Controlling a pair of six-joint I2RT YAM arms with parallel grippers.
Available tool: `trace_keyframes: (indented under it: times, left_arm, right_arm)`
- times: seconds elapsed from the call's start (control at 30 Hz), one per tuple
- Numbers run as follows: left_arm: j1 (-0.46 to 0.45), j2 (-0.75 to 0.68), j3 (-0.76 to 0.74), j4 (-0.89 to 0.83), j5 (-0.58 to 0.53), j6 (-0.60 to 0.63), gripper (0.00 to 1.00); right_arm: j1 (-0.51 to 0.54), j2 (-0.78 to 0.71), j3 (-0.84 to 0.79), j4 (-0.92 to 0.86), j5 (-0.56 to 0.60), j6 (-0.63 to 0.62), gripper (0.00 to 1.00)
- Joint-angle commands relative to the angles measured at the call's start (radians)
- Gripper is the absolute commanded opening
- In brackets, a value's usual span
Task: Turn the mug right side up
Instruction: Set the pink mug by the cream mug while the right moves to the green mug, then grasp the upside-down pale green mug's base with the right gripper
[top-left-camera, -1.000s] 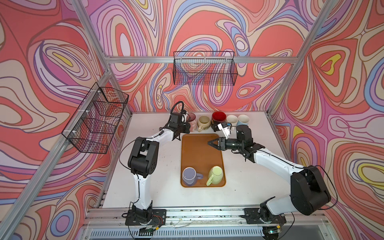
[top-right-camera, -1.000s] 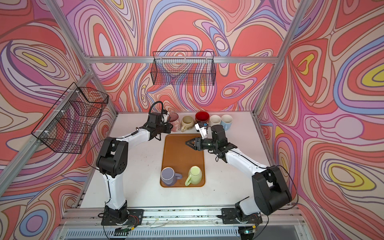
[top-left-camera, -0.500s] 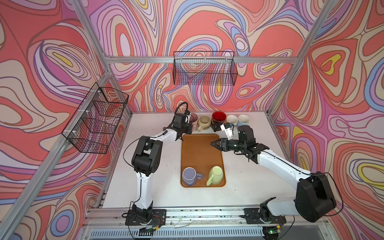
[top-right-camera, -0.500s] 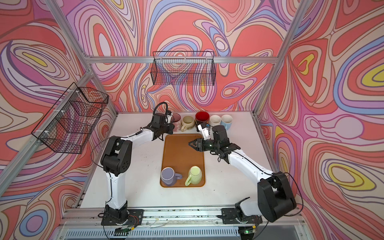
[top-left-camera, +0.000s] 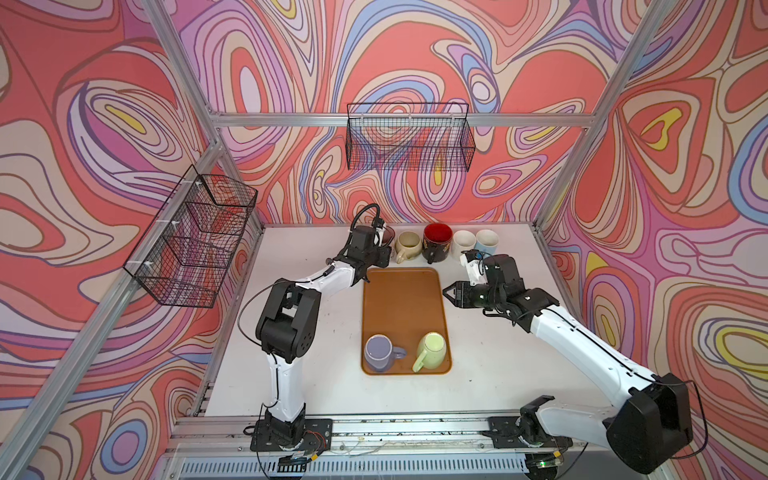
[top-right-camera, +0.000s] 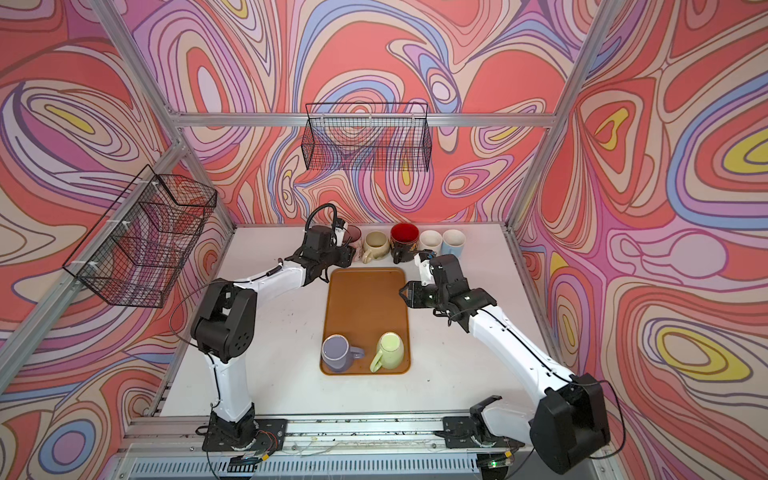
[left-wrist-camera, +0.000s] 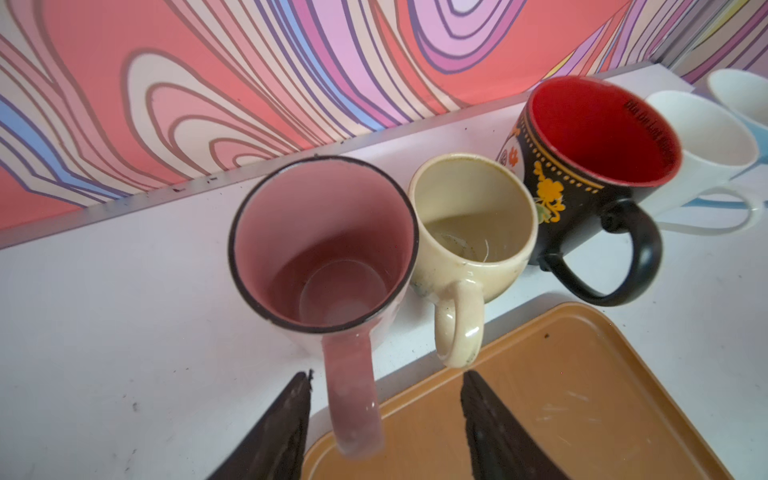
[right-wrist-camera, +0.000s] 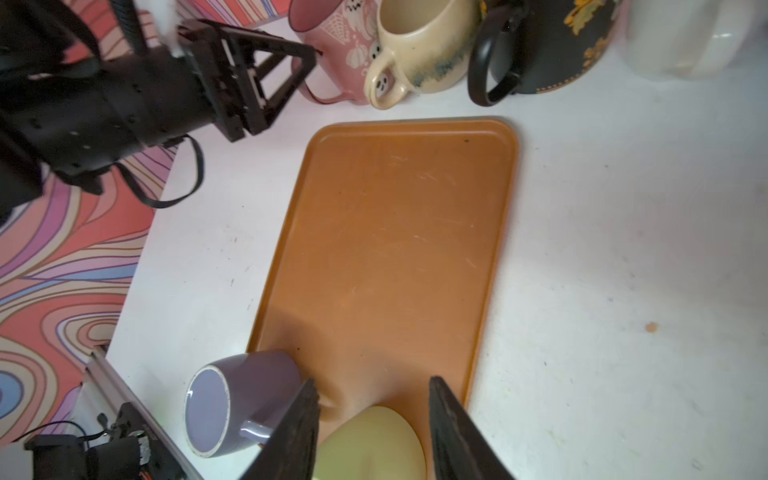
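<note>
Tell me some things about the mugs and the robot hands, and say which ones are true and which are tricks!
1. The pink mug stands right side up. True.
2. The left gripper squeezes the handle of that mug. False: its jaws stand open on either side of it.
3. Three mugs sit on the orange tray. False: two, a purple mug and a green mug.
4. The right gripper holds nothing. True.
5. The black mug is red inside. True.

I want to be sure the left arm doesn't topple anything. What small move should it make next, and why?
Probably draw the left gripper straight back off the handle of the pink mug. Its jaws stand open on either side of the handle, and the mug stands upright beside the cream mug, so a sideways move might knock it.
</note>
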Motion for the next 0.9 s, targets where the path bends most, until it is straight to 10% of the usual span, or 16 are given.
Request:
trace_keyframes:
  times: [0.0, 0.87]
  left_arm:
    - [-0.003, -0.114, -0.053, 0.031, -0.046, -0.015, 0.68]
    - [-0.056, -0.874, -0.355, -0.380, 0.054, -0.372, 0.77]
  right_arm:
    - [0.052, -0.045, -0.035, -0.092, 0.126, 0.016, 0.47]
    - [0.555, -0.065, -0.161, -0.174, 0.427, 0.398, 0.59]
